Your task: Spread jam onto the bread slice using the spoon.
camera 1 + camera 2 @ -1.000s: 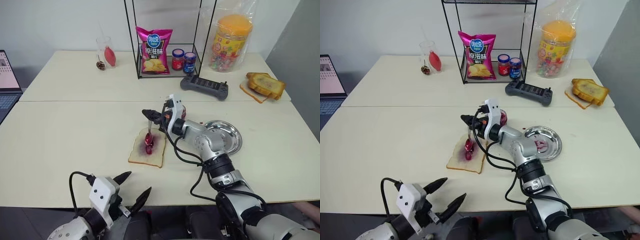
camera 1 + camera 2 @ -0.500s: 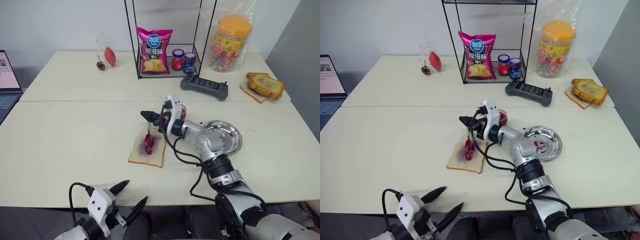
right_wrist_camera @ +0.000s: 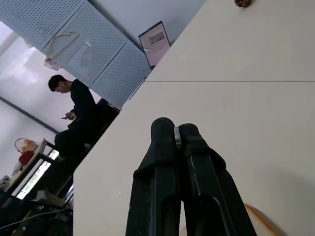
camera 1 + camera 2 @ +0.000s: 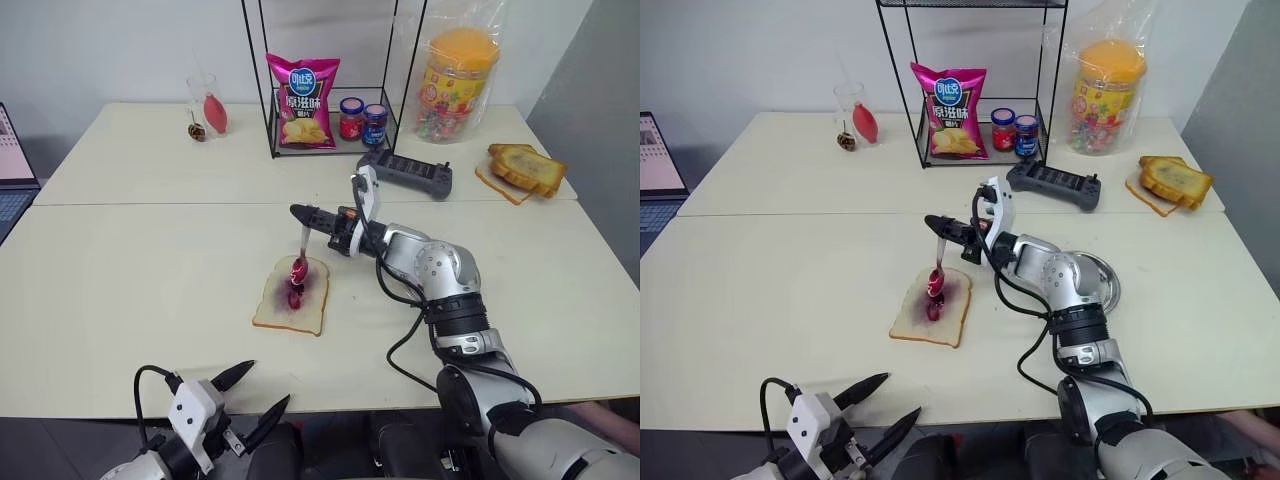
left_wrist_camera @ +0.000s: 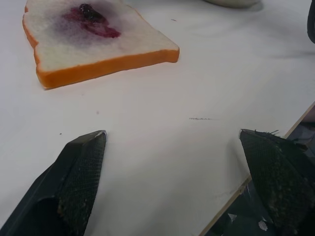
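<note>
One bread slice (image 4: 291, 297) lies flat on the surface (image 4: 120, 270), a purple-red jam (image 4: 294, 296) smear at its centre. Spoon (image 4: 301, 252) stands nearly upright over the bread, its stained bowl down at the jam patch, handle rising to the right gripper (image 4: 297, 212). Right fingers (image 3: 179, 147) are pressed together on the handle tip, pointing roughly level, above the bread's far edge; in the right wrist view a sliver of metal shows between them. The right arm reaches in from the bread's right.

Left gripper (image 4: 252, 392) hangs at the surface's near edge, nearer than the bread and to its left, well apart from it. Its fingers (image 5: 78, 182) are spread wide and hold nothing; in the left wrist view the bread lies ahead of them.

Metal plate (image 4: 1108, 285) sits right of the bread, mostly hidden behind the right arm. Beyond the bread: a black controller (image 4: 405, 174), a wire rack (image 4: 330, 75) holding a chip bag (image 4: 302, 100) and two lidded jars (image 4: 363, 121), a tub of sweets (image 4: 457, 85), and a toast stack (image 4: 525, 170) at far right.
</note>
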Available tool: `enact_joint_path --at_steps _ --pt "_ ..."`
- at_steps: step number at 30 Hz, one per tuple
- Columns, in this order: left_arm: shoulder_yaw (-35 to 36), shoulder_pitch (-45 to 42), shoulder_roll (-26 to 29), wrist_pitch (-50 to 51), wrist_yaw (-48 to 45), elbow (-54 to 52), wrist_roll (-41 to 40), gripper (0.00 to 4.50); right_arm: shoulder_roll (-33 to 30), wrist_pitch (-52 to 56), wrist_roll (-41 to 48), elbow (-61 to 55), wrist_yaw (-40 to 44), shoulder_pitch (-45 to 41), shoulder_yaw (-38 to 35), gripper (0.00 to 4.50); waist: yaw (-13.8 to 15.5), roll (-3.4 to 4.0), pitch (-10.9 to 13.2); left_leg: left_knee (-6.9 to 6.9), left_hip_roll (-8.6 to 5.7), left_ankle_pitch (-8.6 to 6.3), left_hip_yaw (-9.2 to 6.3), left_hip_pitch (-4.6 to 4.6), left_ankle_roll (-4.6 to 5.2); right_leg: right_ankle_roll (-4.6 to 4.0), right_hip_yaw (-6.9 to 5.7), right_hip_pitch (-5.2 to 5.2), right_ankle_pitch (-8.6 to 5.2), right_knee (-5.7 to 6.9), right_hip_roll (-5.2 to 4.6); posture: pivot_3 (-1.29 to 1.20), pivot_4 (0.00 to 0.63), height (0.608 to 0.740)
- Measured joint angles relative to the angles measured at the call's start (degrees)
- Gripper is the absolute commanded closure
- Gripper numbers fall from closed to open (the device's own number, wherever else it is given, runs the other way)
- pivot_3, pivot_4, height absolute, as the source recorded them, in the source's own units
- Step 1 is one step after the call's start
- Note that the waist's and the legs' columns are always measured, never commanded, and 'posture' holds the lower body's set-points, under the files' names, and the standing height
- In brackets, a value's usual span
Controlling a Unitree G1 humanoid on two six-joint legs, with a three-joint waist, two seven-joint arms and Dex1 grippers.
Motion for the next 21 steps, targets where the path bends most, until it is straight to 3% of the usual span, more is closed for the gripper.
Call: enact_joint_path --at_steps 21 --pt "-0.86 -1.41 0.60 15.82 6.89 -15.22 -0.69 0.00 0.39 -14.86 -10.20 4.13 3.69 2.67 7.36 4.46 0.06 -0.01 0.00 0.00 0.02 0.00 0.00 -0.01 0.00 0.04 -0.02 0.00 0.02 0.00 0.03 0.00 0.150 0.740"
